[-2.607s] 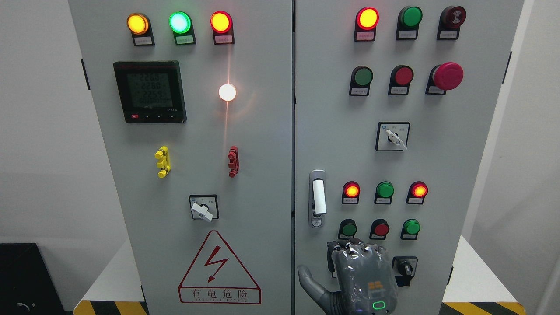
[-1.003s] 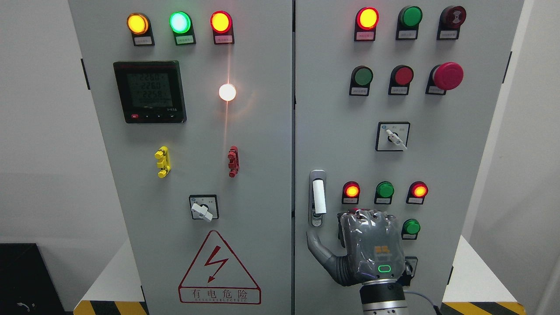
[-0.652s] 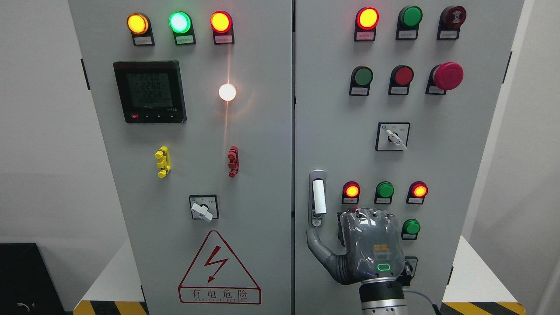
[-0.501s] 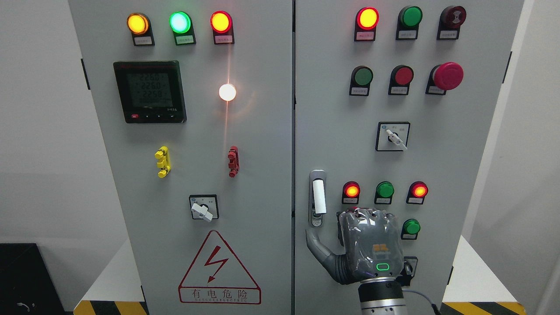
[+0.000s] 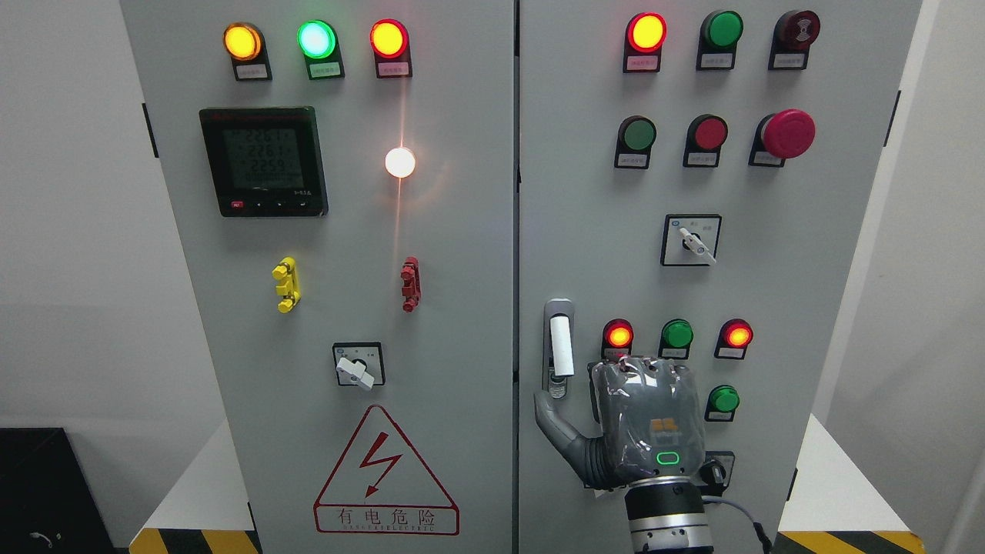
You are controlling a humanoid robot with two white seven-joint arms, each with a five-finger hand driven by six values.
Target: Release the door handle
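Right hand (image 5: 642,419): arm enters at the bottom edge, right of middle; back of hand faces the camera, green light lit near the wrist. It sits low on the right door, just right of and below the handle.
Fingers: curled away toward the panel, tips hidden, so closure is hard to judge. Thumb (image 5: 548,408) is stretched out to the left, its tip just under the handle's lower end. Hand grasps nothing that shows.
Door handle (image 5: 559,348): upright white grip in a silver plate, near the left edge of the right cabinet door (image 5: 585,231), free of the hand.
Nearby buttons: lit red lamp (image 5: 618,335), green button (image 5: 677,334) and second lit red lamp (image 5: 737,335) in a row just above the knuckles; another green button (image 5: 723,398) just right of the hand.
Upper right door: rotary selector switch (image 5: 692,240); red mushroom stop button (image 5: 787,133).
Left door (image 5: 462,308): digital meter (image 5: 264,161), white lit lamp (image 5: 399,162), yellow clip (image 5: 285,284), red clip (image 5: 411,284), second selector switch (image 5: 358,365), red lightning warning triangle (image 5: 379,465).
Left hand: not visible.
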